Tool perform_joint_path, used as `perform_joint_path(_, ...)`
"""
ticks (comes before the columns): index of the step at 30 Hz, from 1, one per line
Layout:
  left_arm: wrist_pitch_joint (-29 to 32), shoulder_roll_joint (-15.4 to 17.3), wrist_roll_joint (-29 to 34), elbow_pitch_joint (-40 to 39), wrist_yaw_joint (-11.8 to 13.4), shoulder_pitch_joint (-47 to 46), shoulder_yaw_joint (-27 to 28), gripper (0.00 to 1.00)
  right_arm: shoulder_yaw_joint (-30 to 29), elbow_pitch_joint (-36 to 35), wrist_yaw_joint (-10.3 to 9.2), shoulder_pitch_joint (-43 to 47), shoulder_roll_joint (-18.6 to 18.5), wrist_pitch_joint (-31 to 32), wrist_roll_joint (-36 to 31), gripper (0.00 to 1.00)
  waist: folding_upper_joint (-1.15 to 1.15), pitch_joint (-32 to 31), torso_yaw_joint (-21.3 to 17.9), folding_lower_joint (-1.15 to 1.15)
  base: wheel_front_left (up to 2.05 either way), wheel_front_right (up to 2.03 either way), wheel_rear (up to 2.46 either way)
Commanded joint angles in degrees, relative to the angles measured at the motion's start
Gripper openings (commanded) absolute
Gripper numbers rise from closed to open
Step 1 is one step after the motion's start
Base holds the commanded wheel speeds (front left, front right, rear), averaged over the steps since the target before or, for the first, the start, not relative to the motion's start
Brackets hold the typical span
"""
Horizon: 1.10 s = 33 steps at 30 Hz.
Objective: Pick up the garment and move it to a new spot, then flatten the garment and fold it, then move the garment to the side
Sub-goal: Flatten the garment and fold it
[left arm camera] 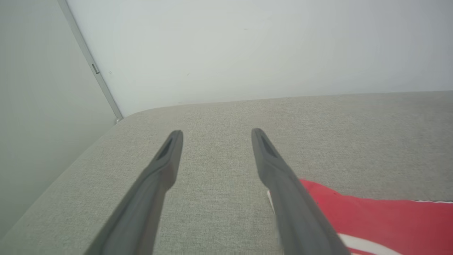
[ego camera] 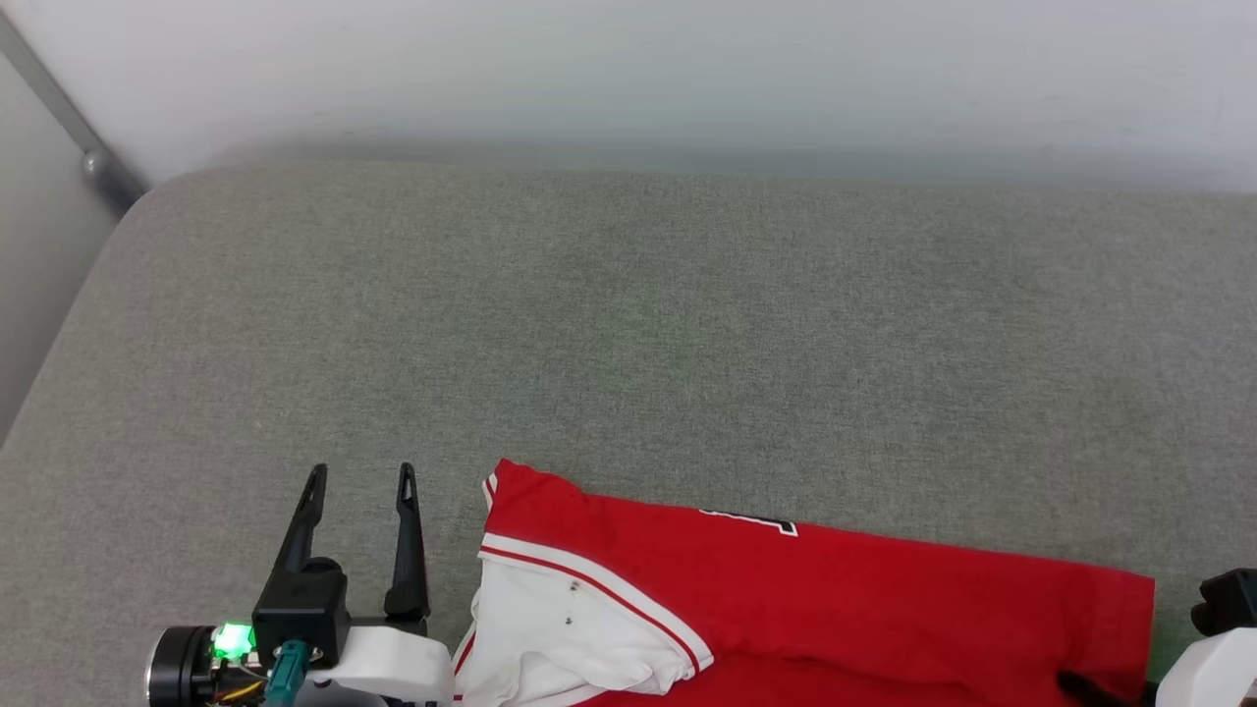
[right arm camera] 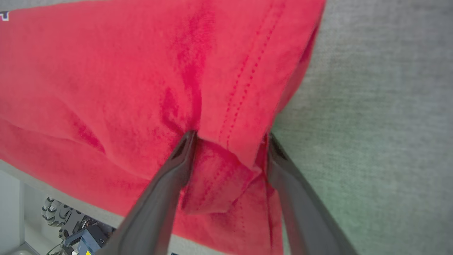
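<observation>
The garment [ego camera: 835, 599] is lying along the near edge of the grey cushion [ego camera: 628, 324], long axis running left to right, white sleeve pointing left, hem right. The left gripper [ego camera: 361, 473] is standing spread beside the sleeve; the right gripper [right arm camera: 230, 136] is straddling the bunched hem, jaws spread

1. Place: bare test room, seemingly a robotics lab.
2. Grey fabric-covered platform [ego camera: 628, 324] against bare white wall [ego camera: 628, 69], far side.
3. Grey metal strip [ego camera: 59, 108], far left.
4. Blue box [right arm camera: 88, 241] with wiring, on the floor below the near edge.

Print [ego camera: 748, 521] on garment [ego camera: 884, 609] unreadable.
</observation>
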Motion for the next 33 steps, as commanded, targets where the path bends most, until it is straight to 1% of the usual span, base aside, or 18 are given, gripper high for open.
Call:
perform_joint_path(1,-0.1,-1.4,1.7,0.1,-0.9,1.6,2.1,1.00,4.4,1.9,0.74,2.8,3.6,2.7,1.0,0.00,0.00,-0.2,-0.1,0.00,0.00,0.00,0.00)
perform_joint_path(7,-0.1,-5.3,7.1,-0.5,-3.5,5.1,8.2,1.00,1.3,1.7,0.40,0.9,0.5,1.3,1.0,0.00,0.00,-1.4,-0.4,0.00,0.00,0.00,0.00)
perform_joint_path(13,-0.1,-8.1,11.4,-1.3,-6.8,7.5,11.8,1.00,-3.7,0.8,0.36,0.8,-3.1,0.5,1.6,0.00,0.00,-2.6,-0.7,0.00,0.00,0.00,0.00)
perform_joint_path(19,-0.1,-10.5,14.3,-1.8,-10.0,9.2,14.1,1.00,-7.8,2.2,0.37,1.5,-6.8,0.7,1.7,0.00,0.00,-3.6,-1.1,0.00,0.00,0.00,0.00)
perform_joint_path(20,-0.1,-10.5,14.3,-1.8,-10.0,9.2,14.1,1.00,-7.8,2.2,0.37,1.5,-6.8,0.7,1.7,0.00,0.00,-3.6,-1.1,0.00,0.00,0.00,0.00)
perform_joint_path(23,-0.1,-11.7,15.4,-1.7,-11.2,10.0,14.8,1.00,-10.2,4.0,0.38,2.0,-8.5,1.2,2.0,0.00,0.00,-4.0,-1.3,0.00,0.00,0.00,0.00)
perform_joint_path(27,-0.1,-12.6,16.7,-1.2,-13.0,10.6,15.5,1.00,-12.6,5.8,0.38,2.5,-10.7,1.8,0.6,0.00,0.00,-4.5,-1.4,0.00,0.00,0.00,0.00)
perform_joint_path(30,-0.1,-13.4,17.4,-0.8,-14.1,11.0,16.0,1.00,-12.9,4.6,0.38,2.8,-11.6,2.5,-0.6,0.00,0.00,-4.8,-1.6,0.00,0.00,0.00,0.00)
perform_joint_path(33,-0.1,-13.9,18.0,-0.4,-15.0,11.0,16.6,1.00,-11.7,0.8,0.39,3.4,-11.1,3.5,-1.4,0.00,0.00,-4.9,-1.7,0.00,0.00,0.00,0.00)
